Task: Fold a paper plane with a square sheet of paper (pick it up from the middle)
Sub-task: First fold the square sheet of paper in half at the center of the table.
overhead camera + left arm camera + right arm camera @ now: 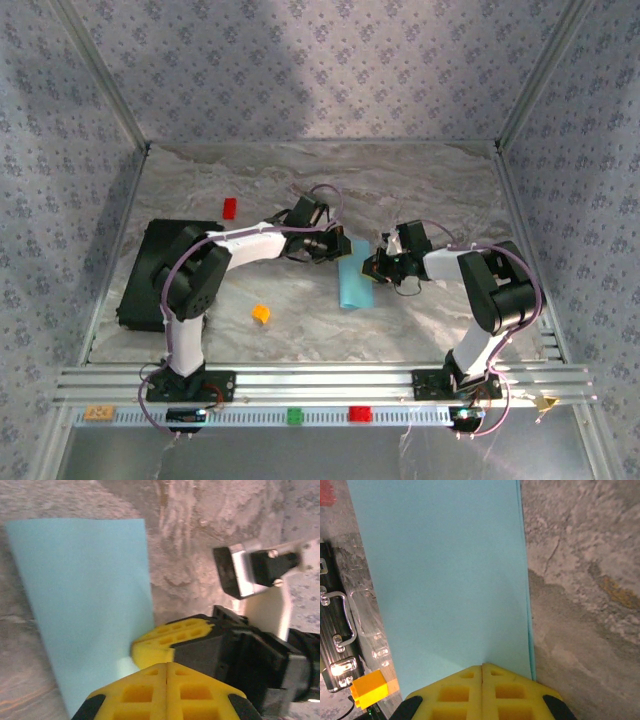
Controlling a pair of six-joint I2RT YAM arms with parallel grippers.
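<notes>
Now | square sheet of paper [355,283]: thin, light, floppy, creases easy | L fingers [140,692] shut, R fingers [455,692] shut, tips on it, hold unclear | pinch middle, gently

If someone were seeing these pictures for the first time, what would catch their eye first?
The light-blue paper at the centre of the table, folded into a strip. Meeting over it, the right gripper is shut on its right edge and the left gripper is shut by its far left corner. A black slab lies at the left.
</notes>
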